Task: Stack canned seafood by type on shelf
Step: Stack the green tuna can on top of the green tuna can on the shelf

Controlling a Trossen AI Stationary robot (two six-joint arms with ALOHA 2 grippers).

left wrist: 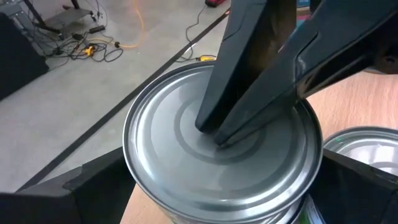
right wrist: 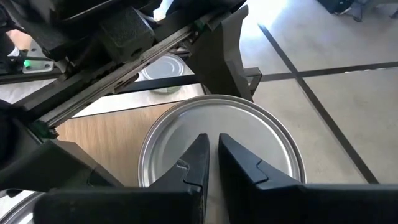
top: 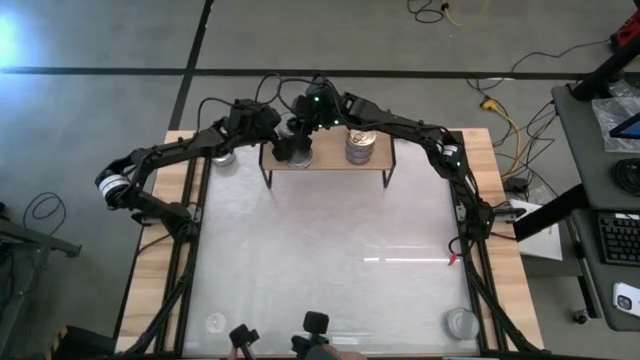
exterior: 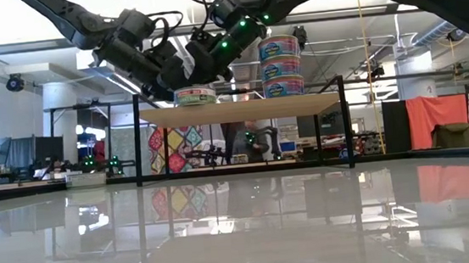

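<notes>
Left gripper (exterior: pixel 180 75): I see it spread wide, fingers flanking the short round silver-topped tin (exterior: pixel 196 95) at the left end of the low light-wood shelf with black metal legs (exterior: pixel 241 110).
Right gripper (left wrist: pixel 217 134): pinched closed, its tips pressing on that tin's lid.
Stack of three labelled tins (exterior: pixel 281 66): right of centre on the plank.
Shelf's right end: bare.
Glossy white table (top: pixel 330 250): open before the shelf.

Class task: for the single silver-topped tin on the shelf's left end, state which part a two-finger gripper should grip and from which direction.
Grip the silver-topped tin across its round side wall, coming from the shelf's open left end. The tin is short and upright, with a flat lid that offers no hold. The open left gripper already straddles it that way, while the shut right gripper presses on the lid.
</notes>
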